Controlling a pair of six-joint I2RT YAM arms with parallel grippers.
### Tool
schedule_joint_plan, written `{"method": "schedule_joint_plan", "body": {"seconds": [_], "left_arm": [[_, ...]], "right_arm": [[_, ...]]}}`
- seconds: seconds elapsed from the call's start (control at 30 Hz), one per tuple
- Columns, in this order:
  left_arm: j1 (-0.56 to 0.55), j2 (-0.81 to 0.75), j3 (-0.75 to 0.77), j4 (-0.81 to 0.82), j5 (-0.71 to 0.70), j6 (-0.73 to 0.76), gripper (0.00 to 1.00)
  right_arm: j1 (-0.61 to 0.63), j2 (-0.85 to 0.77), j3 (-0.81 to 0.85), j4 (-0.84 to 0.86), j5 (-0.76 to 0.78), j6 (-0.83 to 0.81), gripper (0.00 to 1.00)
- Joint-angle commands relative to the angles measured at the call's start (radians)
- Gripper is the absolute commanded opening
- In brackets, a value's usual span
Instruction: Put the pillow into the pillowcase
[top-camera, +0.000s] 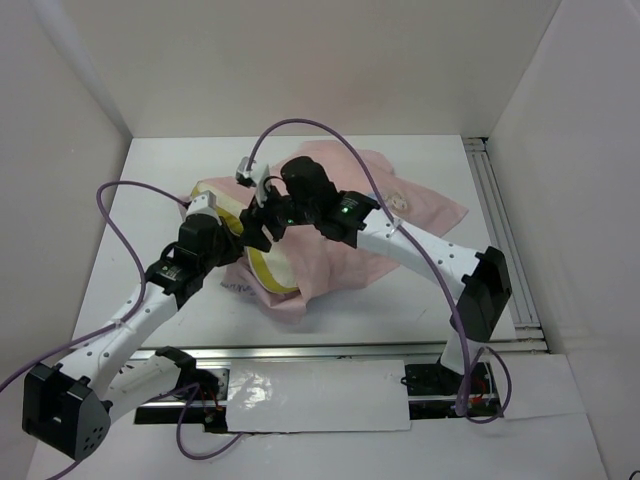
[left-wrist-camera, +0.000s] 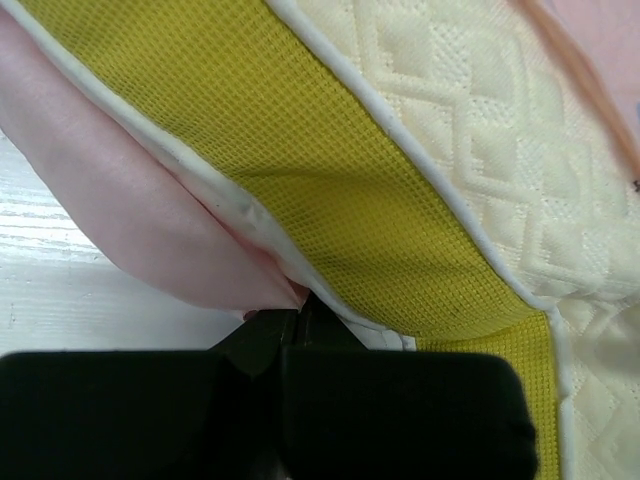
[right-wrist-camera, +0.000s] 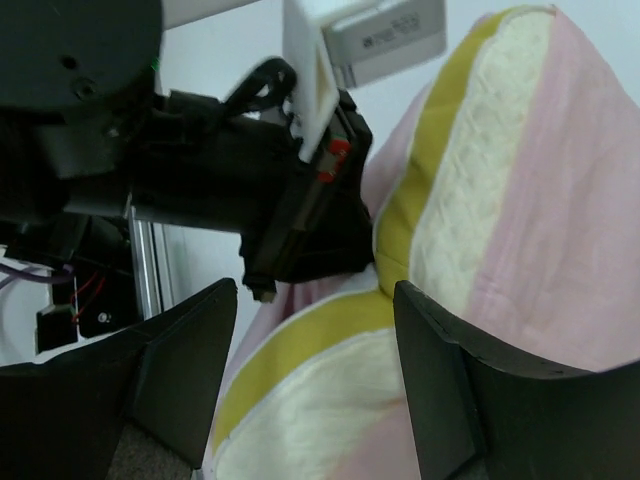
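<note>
On the white table (top-camera: 150, 160), centre: the pillow (top-camera: 222, 203) lies partly inside the pillowcase (top-camera: 435, 210), between the two arms. One cream corner shows at the far left and a yellow strip at the near edge of the pink heap.
Writing on the pillowcase: blue lettering shows on the pink cloth near its near left corner; no letters can be read.
Writing on the wrist camera: the white camera box (right-wrist-camera: 385, 30) on the left arm carries a small dark label, too small to read.
Pillow face: cream, quilted in a raised diamond pattern.
Pillow side: a mustard-yellow waffle-mesh band, edged on both sides with white piping.
Pillowcase look: thin, pale pink and creased, draped over the pillow's right part and spread flat towards the right of the table.
Left pincer (left-wrist-camera: 295, 318): closed, its tips meeting on the pink hem of the pillowcase, right against the pillow's piped edge.
Right pincer (right-wrist-camera: 315, 300): open wide and holding nothing; the covered pillow rises just beyond its fingers (right-wrist-camera: 455, 400), and the left pincer sits close in front of it.
Surround: white walls on three sides of the table.
Rail (top-camera: 497, 220): metal, running along the table's right edge.
Cables (top-camera: 300, 125): purple, looping over both arms.
</note>
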Motion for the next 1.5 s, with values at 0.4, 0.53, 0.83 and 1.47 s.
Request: {"method": "schedule_joint_plan", "body": {"seconds": [0.4, 0.53, 0.83, 1.47], "left_arm": [[0.004, -0.155, 0.001, -0.018, -0.077, -0.066, 0.00], [0.004, -0.190, 0.001, -0.069, -0.104, -0.076, 0.00], [0.004, -0.123, 0.045, -0.392, -0.277, -0.283, 0.00], [0.022, 0.166, 0.039, -0.448, -0.153, -0.350, 0.44]], "right_arm": [[-0.006, 0.370, 0.123, -0.123, 0.351, 0.080, 0.55], [-0.020, 0.401, 0.098, -0.112, 0.534, 0.150, 0.00], [-0.092, 0.252, -0.044, -0.036, 0.685, 0.247, 0.00], [-0.184, 0.169, -0.136, 0.183, -0.002, 0.321, 0.00]]}}
